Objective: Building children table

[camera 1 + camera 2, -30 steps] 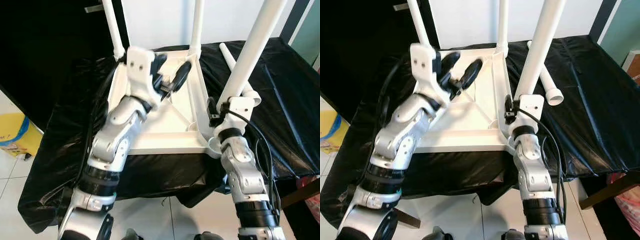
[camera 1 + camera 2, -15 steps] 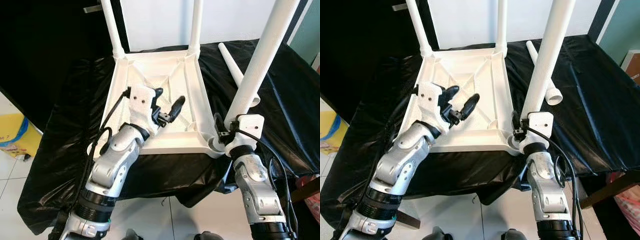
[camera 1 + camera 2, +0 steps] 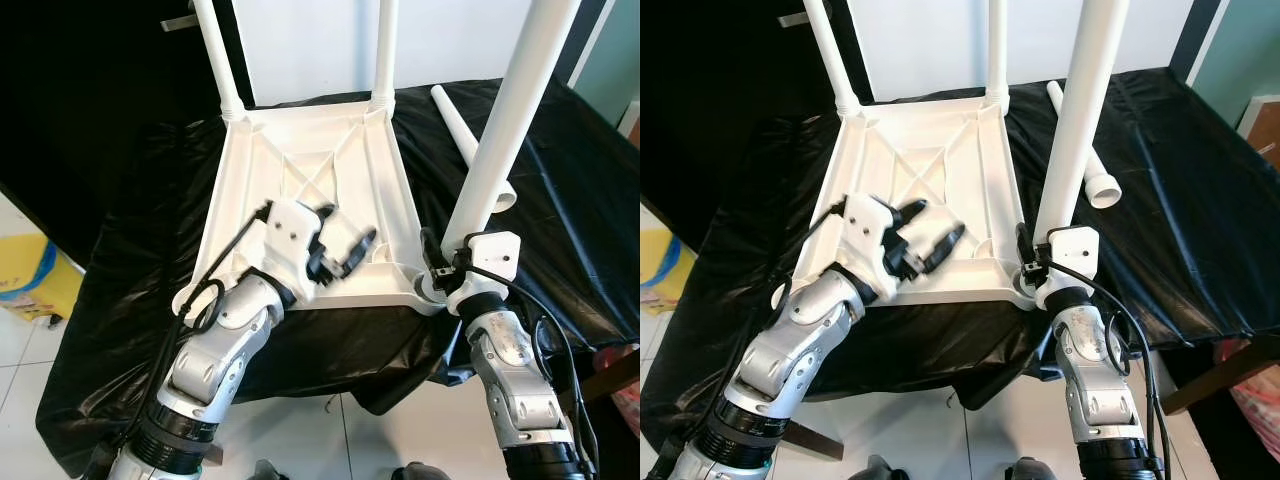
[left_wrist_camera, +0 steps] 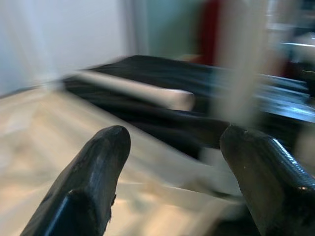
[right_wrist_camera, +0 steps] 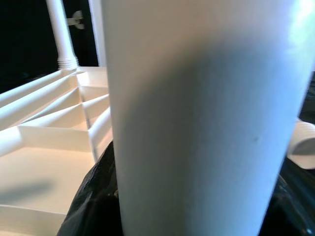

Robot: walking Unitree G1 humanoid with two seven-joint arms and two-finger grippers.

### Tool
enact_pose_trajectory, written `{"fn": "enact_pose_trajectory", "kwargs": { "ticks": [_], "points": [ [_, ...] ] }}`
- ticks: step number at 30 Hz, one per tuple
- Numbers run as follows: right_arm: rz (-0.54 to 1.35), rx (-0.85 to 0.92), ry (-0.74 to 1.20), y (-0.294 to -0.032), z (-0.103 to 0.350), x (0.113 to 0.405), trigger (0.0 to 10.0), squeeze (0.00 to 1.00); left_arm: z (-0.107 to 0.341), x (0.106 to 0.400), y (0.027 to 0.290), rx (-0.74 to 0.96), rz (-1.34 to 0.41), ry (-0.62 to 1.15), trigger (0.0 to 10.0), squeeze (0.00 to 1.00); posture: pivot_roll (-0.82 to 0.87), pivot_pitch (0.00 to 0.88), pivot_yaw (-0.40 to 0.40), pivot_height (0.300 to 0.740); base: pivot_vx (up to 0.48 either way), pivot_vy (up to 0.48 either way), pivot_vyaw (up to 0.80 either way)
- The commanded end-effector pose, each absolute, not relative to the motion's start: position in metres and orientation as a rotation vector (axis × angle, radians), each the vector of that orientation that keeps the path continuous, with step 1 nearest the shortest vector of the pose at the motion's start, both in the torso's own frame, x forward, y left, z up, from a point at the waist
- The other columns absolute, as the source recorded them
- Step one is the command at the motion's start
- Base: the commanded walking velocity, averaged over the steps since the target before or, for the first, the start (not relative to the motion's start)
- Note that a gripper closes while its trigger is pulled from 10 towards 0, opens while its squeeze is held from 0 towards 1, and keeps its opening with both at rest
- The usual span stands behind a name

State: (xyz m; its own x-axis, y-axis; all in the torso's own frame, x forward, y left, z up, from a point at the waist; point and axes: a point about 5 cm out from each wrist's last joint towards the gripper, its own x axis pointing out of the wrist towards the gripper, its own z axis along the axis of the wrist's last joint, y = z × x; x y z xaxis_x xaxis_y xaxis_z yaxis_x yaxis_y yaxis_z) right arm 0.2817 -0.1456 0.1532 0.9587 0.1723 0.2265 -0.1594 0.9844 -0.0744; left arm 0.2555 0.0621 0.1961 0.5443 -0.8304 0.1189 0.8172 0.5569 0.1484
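— Lying upside down on the crinkled black plastic sheet [image 3: 130, 300], what is that white thing?

— That is the tabletop [image 3: 300, 190], smooth moulded plastic, its ribbed underside facing up with diagonal braces crossing the middle. Two slim round legs [image 3: 218, 55] stand upright in its far corners.

— And your right gripper [image 3: 452, 268]?

— I hold it at the near right corner, against the foot of a thick, smooth white tube leg [image 3: 505, 125] that rises steeply from the corner socket [image 3: 430, 290]. My wrist camera sees the tube's matte curved wall. Whether my fingers clamp it, I cannot tell.

— Your left gripper [image 3: 348, 243]?

— It hovers above the near part of the ribbed underside, its two rounded, glossy black fingers [image 4: 93, 182] spread wide apart, with nothing between them.

— Anything else on the sheet?

— A tapered white leg [image 3: 1080, 135] lies loose on the plastic, just beyond the tabletop's right side, its hollow wide end towards me.
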Motion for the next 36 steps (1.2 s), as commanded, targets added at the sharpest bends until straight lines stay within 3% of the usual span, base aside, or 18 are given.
{"fn": "enact_pose_trajectory", "kwargs": {
  "ticks": [1,13,36],
  "points": [
    [0.205,-0.063,-0.197,-0.141,0.145,0.283,10.0,0.0,0.191,0.245,0.063,0.083,-1.071,-0.147,10.0,0.0,-0.1,0.091,0.075,0.74,0.0,0.0,0.0],
    [0.289,-0.11,-0.211,-0.134,0.144,0.285,10.0,0.0,0.167,0.232,0.071,0.199,-1.157,-0.03,10.0,0.0,-0.09,0.1,0.054,0.74,0.0,0.0,0.0],
    [0.334,-0.118,-0.277,-0.144,0.118,0.272,10.0,0.0,0.172,0.233,0.07,0.205,-1.16,-0.042,10.0,0.0,-0.09,0.105,0.065,0.74,0.0,0.0,0.0]
  ]
}}
